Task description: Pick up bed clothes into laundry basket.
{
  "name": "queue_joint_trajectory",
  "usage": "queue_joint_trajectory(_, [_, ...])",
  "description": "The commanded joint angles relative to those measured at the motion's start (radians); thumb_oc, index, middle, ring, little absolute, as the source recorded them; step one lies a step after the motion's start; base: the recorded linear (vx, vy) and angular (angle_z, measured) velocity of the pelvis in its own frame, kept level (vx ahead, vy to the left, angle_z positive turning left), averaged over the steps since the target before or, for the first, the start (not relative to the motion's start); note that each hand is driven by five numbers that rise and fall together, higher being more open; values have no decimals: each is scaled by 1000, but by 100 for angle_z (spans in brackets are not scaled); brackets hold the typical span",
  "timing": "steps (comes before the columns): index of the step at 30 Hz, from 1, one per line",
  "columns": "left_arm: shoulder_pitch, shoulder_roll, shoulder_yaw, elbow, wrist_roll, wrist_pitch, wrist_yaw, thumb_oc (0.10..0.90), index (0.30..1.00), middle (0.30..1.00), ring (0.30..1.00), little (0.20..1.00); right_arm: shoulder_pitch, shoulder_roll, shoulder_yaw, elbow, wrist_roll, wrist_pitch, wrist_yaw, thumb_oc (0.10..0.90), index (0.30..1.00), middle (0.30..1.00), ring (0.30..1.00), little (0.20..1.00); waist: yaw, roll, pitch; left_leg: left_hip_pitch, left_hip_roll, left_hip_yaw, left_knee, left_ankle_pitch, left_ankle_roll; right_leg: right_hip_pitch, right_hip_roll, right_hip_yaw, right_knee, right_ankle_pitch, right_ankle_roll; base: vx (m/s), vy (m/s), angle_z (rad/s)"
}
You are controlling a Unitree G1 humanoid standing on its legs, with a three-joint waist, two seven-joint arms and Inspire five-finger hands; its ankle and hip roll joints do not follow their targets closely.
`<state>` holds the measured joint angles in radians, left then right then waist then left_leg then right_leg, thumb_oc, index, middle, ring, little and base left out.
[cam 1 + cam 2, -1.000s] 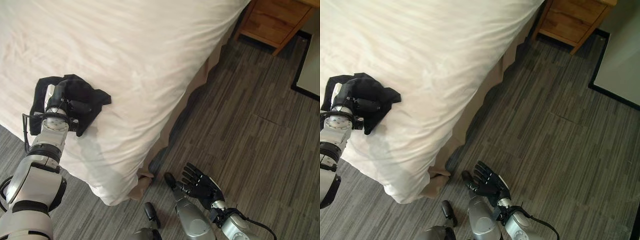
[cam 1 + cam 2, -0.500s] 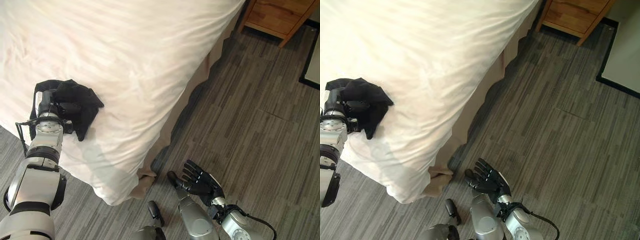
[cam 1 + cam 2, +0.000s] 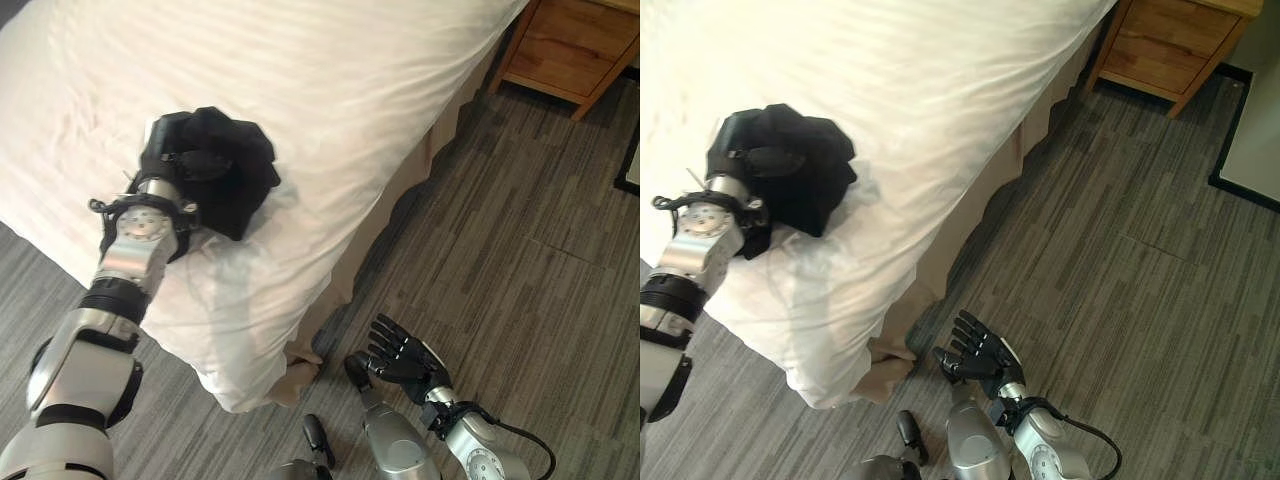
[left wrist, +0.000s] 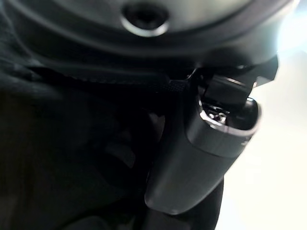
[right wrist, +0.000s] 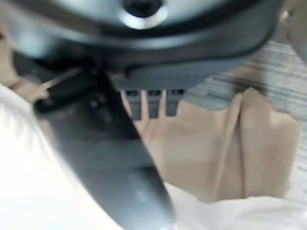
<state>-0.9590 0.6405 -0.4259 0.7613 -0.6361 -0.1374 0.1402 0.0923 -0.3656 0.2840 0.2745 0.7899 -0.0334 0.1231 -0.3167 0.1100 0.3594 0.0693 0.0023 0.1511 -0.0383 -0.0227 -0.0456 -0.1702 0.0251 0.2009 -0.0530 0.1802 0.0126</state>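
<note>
Gripping bunched black garment (image 3: 225,170): left hand (image 3: 185,160).

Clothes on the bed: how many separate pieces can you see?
1: a black garment bunched in the left robot hand near the bed corner. More may be hidden within the bundle.

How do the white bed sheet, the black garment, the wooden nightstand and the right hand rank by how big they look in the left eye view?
1. white bed sheet, by far the largest.
2. black garment, bunched in the left hand.
3. wooden nightstand, cut off by the edge, so unsure.
4. right hand, smallest and spread open.
</note>
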Motion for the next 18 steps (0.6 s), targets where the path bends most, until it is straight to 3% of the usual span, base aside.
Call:
queue_joint_trajectory(1, [-148,28,7,-93,-97,-165,-13,400,300,300,300,300,30,-34,7,-62,11,-64,22,800,900,900,900,900,6,-24,-157,7,21,-219,249,-19,-99,134,-70,157,100,-193,142,147,160,-33])
queue_joint_trajectory(2, [-145,44,3,-102,-110,-166,-16,400,300,300,300,300,34,-32,4,-64,22,-65,20,800,900,900,900,900,32,-27,-166,15,-28,-362,240,-43,-85,111,-47,224,119,-178,153,174,165,-80])
queue_joint_trajectory(3, [-155,58,-10,-99,-101,-160,-18,400,300,300,300,300,35,-30,-4,-66,32,-60,21,800,900,900,900,900,46,-30,-174,17,-61,-452,226,-63,-66,90,-25,285,135,-166,163,77,44,-129])
queue_joint_trajectory(4, [-157,59,-12,-99,-101,-160,-18,400,300,300,300,300,34,-28,-4,-66,32,-59,21,800,900,900,900,900,50,-33,-178,14,-63,-449,219,-55,-68,83,-27,289,135,-161,164,3,53,-250])
queue_joint_trajectory(5, [-164,76,-17,-98,-98,-164,-13,400,300,300,300,300,37,-22,-11,-50,53,-50,26,800,900,900,900,900,57,-37,-187,33,-101,-570,193,-70,-44,54,11,361,151,-146,184,-41,76,-251])
queue_joint_trajectory(6, [-180,76,-21,-94,-95,-161,-15,400,300,300,300,300,41,-26,-20,-47,55,-45,29,800,900,900,900,900,42,-41,-194,49,-111,-577,174,-103,-33,51,17,381,142,-141,192,-90,151,-275])
queue_joint_trajectory(7, [-193,71,-23,-100,-116,-171,-15,400,300,300,300,300,52,-21,-43,-40,58,-46,25,800,900,900,900,900,16,-45,-198,66,-102,-540,122,-117,-15,29,16,381,142,-127,200,-117,165,-184])
queue_joint_trajectory(10, [-187,40,-15,-119,-144,-179,-18,400,300,300,300,300,75,5,-88,-13,68,-52,-3,800,900,900,900,900,-26,-51,-203,98,-112,-489,55,-99,8,3,16,425,104,-73,249,-90,211,-120])
queue_joint_trajectory(13, [-180,44,-10,-128,-145,-178,-15,400,300,300,300,300,88,14,-97,-22,71,-47,0,800,900,900,900,900,-31,-59,-196,105,-111,-452,34,-89,10,-13,27,436,101,-45,249,-63,73,-150])
queue_joint_trajectory(14, [-176,45,-8,-116,-143,-170,-17,400,300,300,300,300,103,22,-100,-24,68,-49,4,800,900,900,900,900,-35,-55,-178,110,-98,-418,35,-93,18,-38,33,391,116,-59,249,-116,44,-122])
queue_joint_trajectory(15, [-155,55,-1,-116,-143,-163,-14,400,300,300,300,300,112,25,-97,-27,60,-56,-5,800,900,900,900,900,-3,-51,-156,109,-78,-348,35,-90,19,-94,-21,204,162,-86,238,-199,61,-110])
queue_joint_trajectory(16, [-137,68,10,-130,-150,-153,-19,400,300,300,300,300,119,27,-97,-32,55,-48,-11,800,900,900,900,900,9,-43,-141,102,-59,-299,34,-78,21,-98,-74,53,212,-115,200,-266,26,-156])
queue_joint_trajectory(17, [-124,82,22,-135,-155,-150,-21,400,300,300,300,300,121,31,-96,-30,61,-45,-13,800,900,900,900,900,16,-41,-135,97,-47,-246,23,-61,21,-87,-100,-35,255,-135,186,-437,27,-203])
queue_joint_trajectory(18, [-105,123,39,-117,-168,-143,-25,400,300,300,300,300,117,35,-96,-20,74,-44,-7,800,900,900,900,900,52,-25,-138,72,-13,-120,13,-39,24,-49,-171,-208,356,-195,158,-428,32,-219])
